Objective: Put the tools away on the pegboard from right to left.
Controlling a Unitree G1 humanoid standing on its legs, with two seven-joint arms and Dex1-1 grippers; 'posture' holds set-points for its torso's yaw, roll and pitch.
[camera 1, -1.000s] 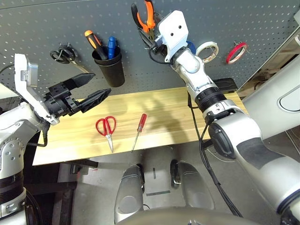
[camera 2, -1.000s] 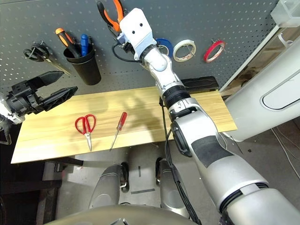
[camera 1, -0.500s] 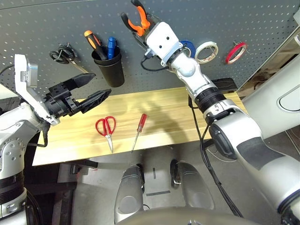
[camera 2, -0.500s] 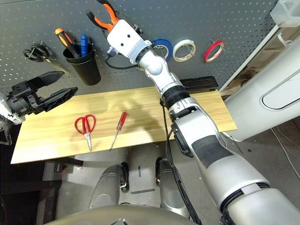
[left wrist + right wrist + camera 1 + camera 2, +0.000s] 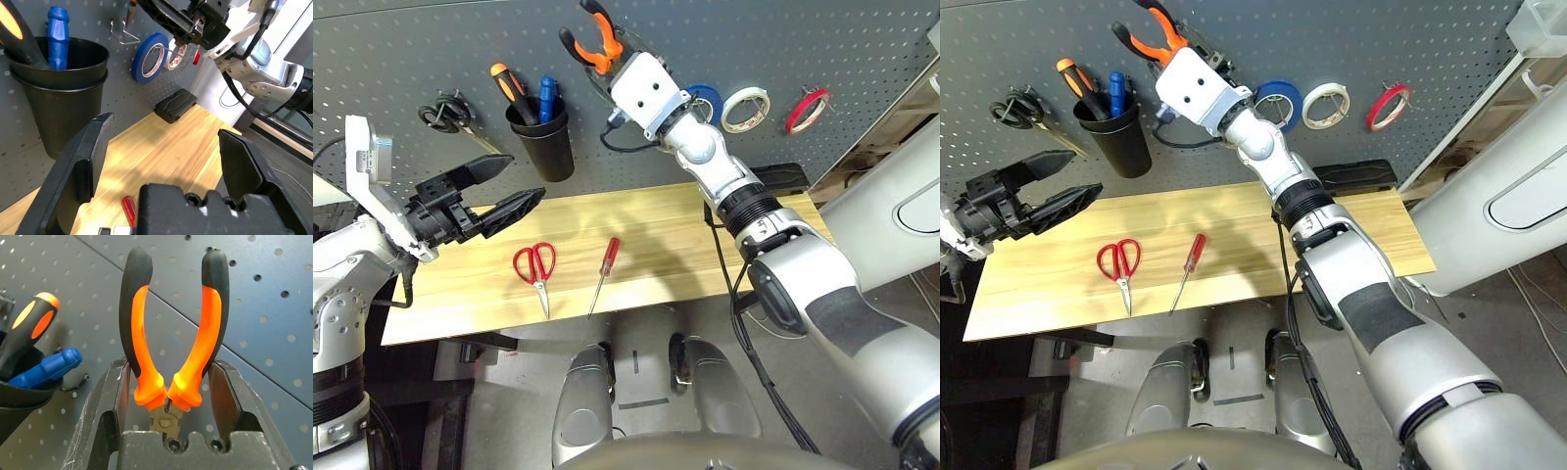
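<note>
item: orange-and-black-handled pliers (image 5: pixel 171 340), clamped between the right gripper (image 5: pixel 171 396) fingers, handles up, raised against the pegboard (image 5: pixel 822 39) left of the blue tape roll (image 5: pixel 707 98). you want the jaws lowered into the bare hook (image 5: pixel 122 34) before you release. left gripper (image 5: pixel 499 191) hangs spread wide, empty, above the table (image 5: pixel 656 230).

Desk (image 5: pixel 666 235): pale wood, smooth, light sheen. Pegboard (image 5: pixel 822 39): matt grey panel. Cup (image 5: pixel 58 93): black plastic, smooth. Pliers (image 5: pixel 173 338): orange-and-black grips, rubbery matt; metal pivot. Right pincer (image 5: pixel 171 406): matt black fingers. Forearms: silver, satin finish.
</note>
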